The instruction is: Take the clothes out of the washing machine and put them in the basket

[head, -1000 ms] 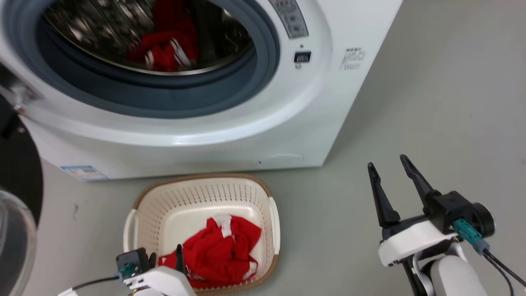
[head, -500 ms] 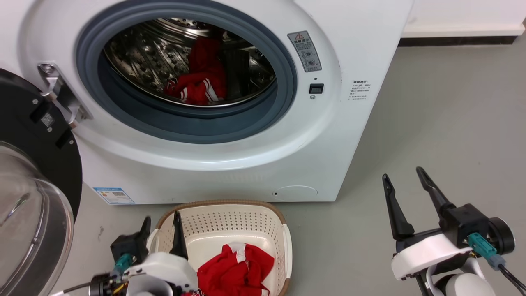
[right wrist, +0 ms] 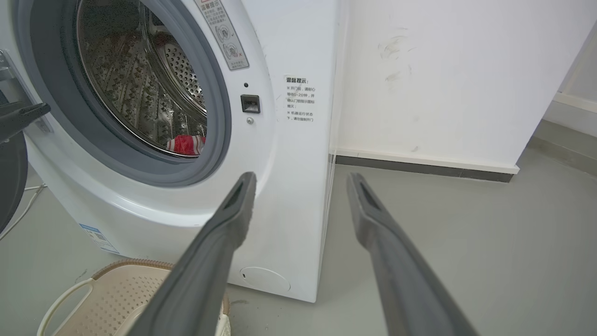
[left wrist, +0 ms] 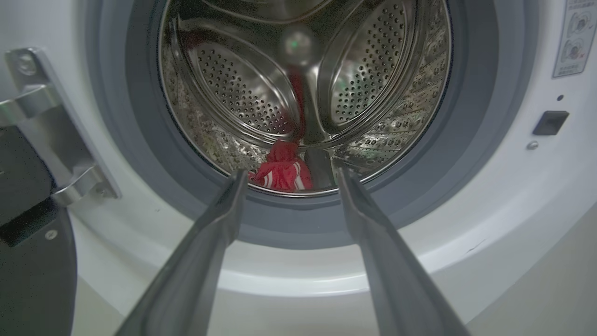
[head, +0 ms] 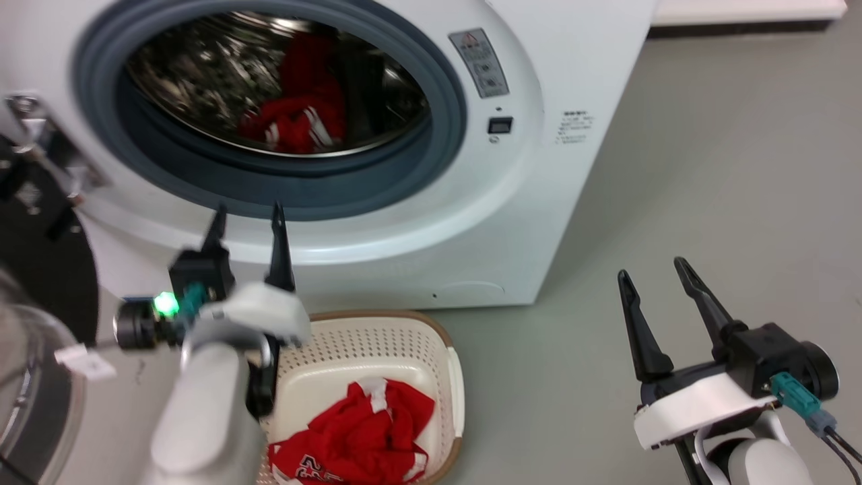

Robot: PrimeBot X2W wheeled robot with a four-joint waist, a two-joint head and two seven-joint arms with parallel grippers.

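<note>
The white washing machine [head: 512, 222] stands with its porthole uncovered, and red clothes [head: 296, 121] lie at the bottom of its steel drum; they also show as clothes [left wrist: 282, 170] and clothes [right wrist: 186, 144]. Below it, the cream basket [head: 367, 340] holds a red jersey [head: 367, 431]. My left gripper [head: 248, 214] is open and empty, raised in front of the porthole's lower rim, fingers pointing at the drum. My right gripper [head: 652, 268] is open and empty over the floor to the right of the machine. The left gripper [left wrist: 289, 175] frames the clothes in the left wrist view.
The machine's black-framed glass door [head: 34, 323] hangs swung out at the left, close to my left arm. Grey floor [head: 707, 168] spreads to the right. A white wall with a dark skirting [right wrist: 419, 165] stands behind the machine.
My left gripper has risen from over the basket to the front of the porthole rim. The camera has shifted between frames. The right gripper has risen slightly.
</note>
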